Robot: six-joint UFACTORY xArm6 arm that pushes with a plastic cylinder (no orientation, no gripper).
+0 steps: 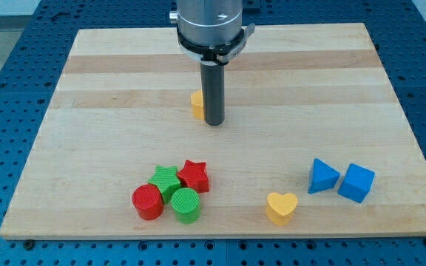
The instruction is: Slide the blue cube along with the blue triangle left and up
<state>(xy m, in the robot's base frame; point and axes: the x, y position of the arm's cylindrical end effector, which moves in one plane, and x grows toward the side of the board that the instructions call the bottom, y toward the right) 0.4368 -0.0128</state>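
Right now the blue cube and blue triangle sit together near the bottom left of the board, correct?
Not quite. In the camera view the blue cube and blue triangle sit together near the bottom right of the board, not the left. My tip is far off, beside a yellow block.

Bright even light, soft shadows, sharp
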